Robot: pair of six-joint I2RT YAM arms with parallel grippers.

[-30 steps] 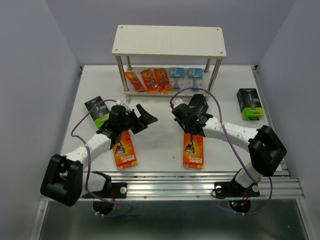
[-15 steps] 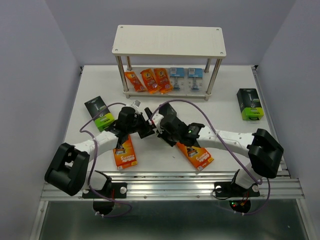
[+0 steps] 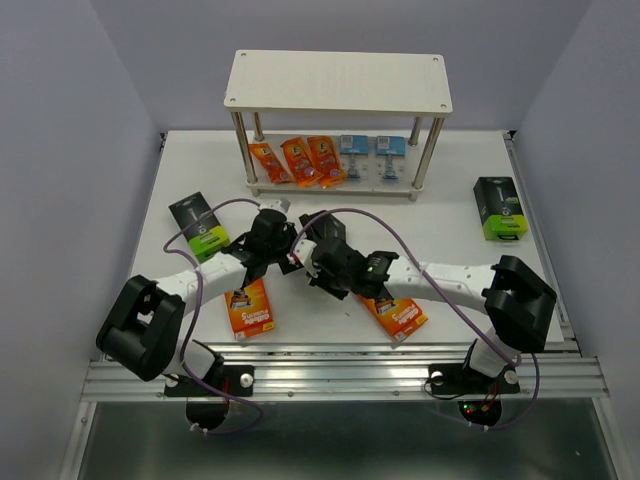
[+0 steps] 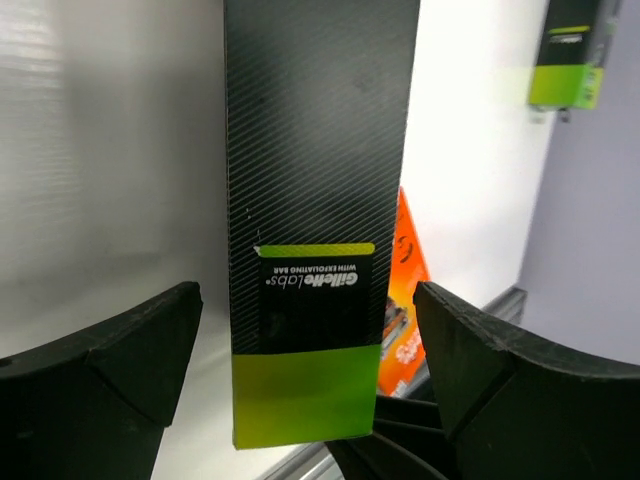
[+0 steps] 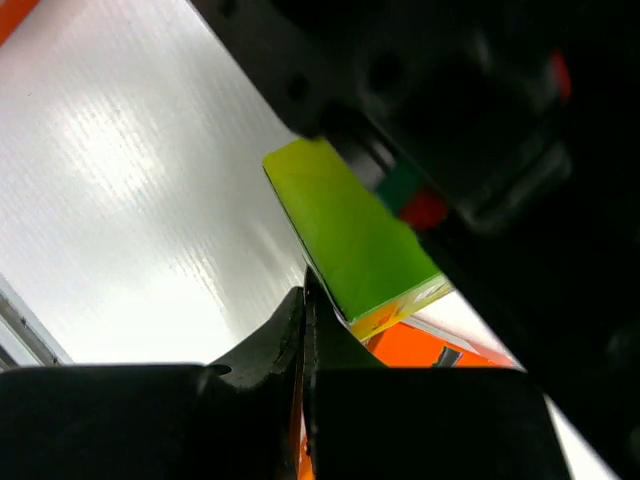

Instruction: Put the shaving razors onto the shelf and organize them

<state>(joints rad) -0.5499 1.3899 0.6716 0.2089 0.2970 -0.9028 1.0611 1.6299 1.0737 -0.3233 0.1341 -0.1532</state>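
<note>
A black-and-lime razor box (image 4: 310,250) stands between the fingers of my open left gripper (image 4: 305,300), with a gap on each side. My right gripper (image 5: 303,295) is shut, its tips against the corner of the box's lime end (image 5: 350,235). From above, the two grippers meet at mid-table, left gripper (image 3: 286,248) facing right gripper (image 3: 306,262), and they hide part of this box. The shelf (image 3: 338,82) stands at the back. Its lower board holds orange packets (image 3: 298,160) and blue blister packs (image 3: 370,148).
Another black-and-lime box (image 3: 200,228) lies at the left and one more (image 3: 500,208) at the right. Two flat orange boxes lie near the front rail, one (image 3: 250,306) under the left arm and one (image 3: 398,312) askew under the right arm.
My right gripper swung left from above the right orange box to meet the left gripper. That orange box turned askew. The left gripper shifted slightly right and stayed open.
</note>
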